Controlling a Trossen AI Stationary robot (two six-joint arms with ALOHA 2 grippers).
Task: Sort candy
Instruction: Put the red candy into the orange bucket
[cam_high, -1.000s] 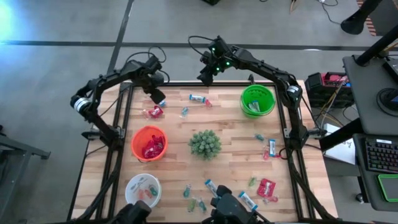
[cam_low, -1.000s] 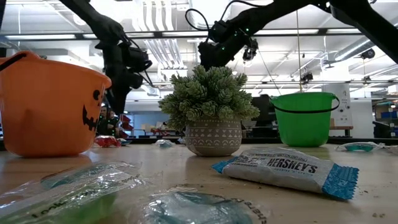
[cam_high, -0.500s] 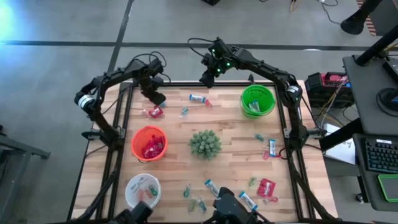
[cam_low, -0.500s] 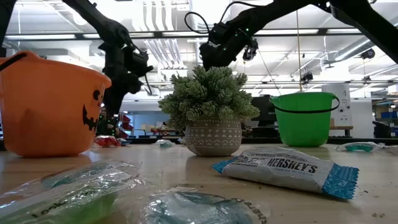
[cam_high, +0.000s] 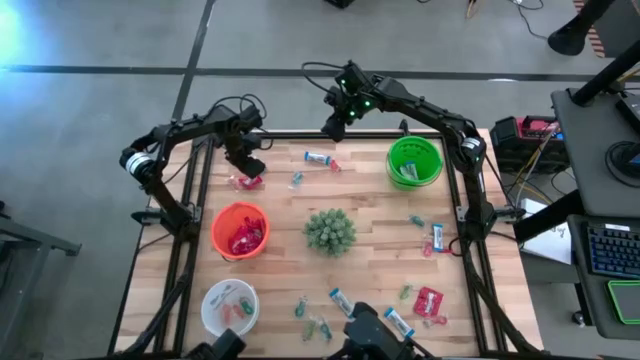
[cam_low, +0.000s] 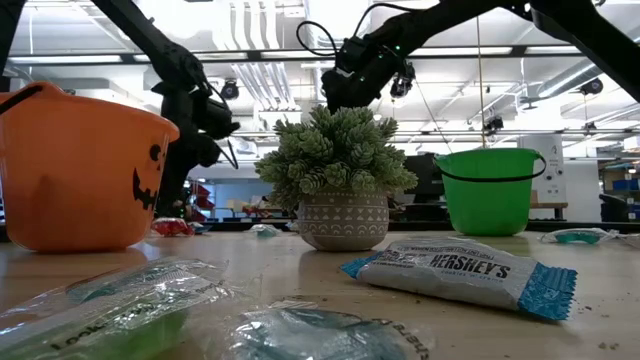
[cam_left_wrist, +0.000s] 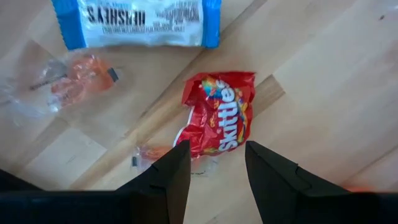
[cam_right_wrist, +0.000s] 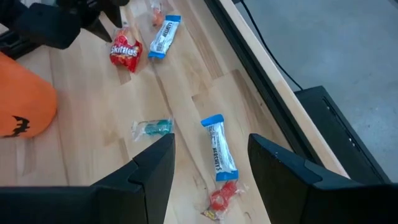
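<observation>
My left gripper (cam_high: 247, 165) (cam_left_wrist: 217, 147) is open and points down over a red Skittles packet (cam_left_wrist: 217, 112) (cam_high: 247, 182) lying flat near the table's far left; its fingers stand on either side of the packet's near end, apart from it. Just beyond lie a blue-and-white Hershey's bar (cam_left_wrist: 137, 22) and an orange wrapped piece (cam_left_wrist: 81, 74). My right gripper (cam_high: 333, 125) (cam_right_wrist: 211, 138) is open and hovers high over the far edge, above another blue-and-white bar (cam_right_wrist: 219, 149), a small red piece (cam_right_wrist: 221, 199) and a teal piece (cam_right_wrist: 152, 127).
An orange bowl (cam_high: 240, 230) holds red packets, a green bowl (cam_high: 414, 160) sits at the far right, and a white bowl (cam_high: 230, 305) at the near left. The spiky potted plant (cam_high: 330, 230) stands mid-table. More sweets lie scattered along the near and right sides.
My left gripper has come down and shifted slightly toward the near edge, nearing the red packet. The right arm has kept still and no sweet has moved.
</observation>
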